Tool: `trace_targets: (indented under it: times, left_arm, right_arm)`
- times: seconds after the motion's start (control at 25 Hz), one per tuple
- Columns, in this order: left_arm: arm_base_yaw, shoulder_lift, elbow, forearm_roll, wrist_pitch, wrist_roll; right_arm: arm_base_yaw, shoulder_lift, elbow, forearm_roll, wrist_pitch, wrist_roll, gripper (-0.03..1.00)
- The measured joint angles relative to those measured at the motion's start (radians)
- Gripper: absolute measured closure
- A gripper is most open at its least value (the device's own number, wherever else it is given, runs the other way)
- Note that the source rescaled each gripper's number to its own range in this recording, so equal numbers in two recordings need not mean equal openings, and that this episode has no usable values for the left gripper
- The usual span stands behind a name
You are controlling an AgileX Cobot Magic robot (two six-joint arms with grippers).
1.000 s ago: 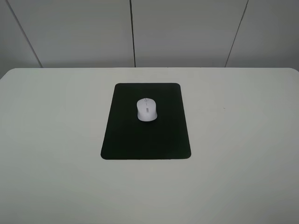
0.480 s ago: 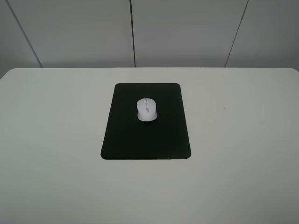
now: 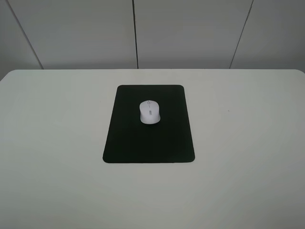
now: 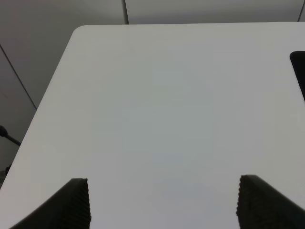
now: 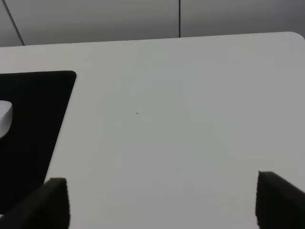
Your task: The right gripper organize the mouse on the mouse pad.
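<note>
white mouse [image 3: 149, 112] upper centre of black mouse pad [image 3: 148, 143] on desk [image 3: 248, 143]; right gripper [image 5: 162, 202] and left gripper [image 4: 162, 202] jaws released, empty

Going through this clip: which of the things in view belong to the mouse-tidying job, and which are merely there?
Belong to the job:
- mouse, lying on the pad
- mouse pad
- right end effector, open, holding nothing

Merely there:
- left end effector, open over bare table
- table
- grey wall panels behind
</note>
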Motion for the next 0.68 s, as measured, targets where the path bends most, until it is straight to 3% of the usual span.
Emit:
trace_targets:
  times: [0.68]
  left_arm:
    - [0.0, 0.0, 0.0, 0.0, 0.0, 0.0]
  right_arm:
    - [-0.036, 0.0, 0.0, 0.0, 0.0, 0.0, 0.21]
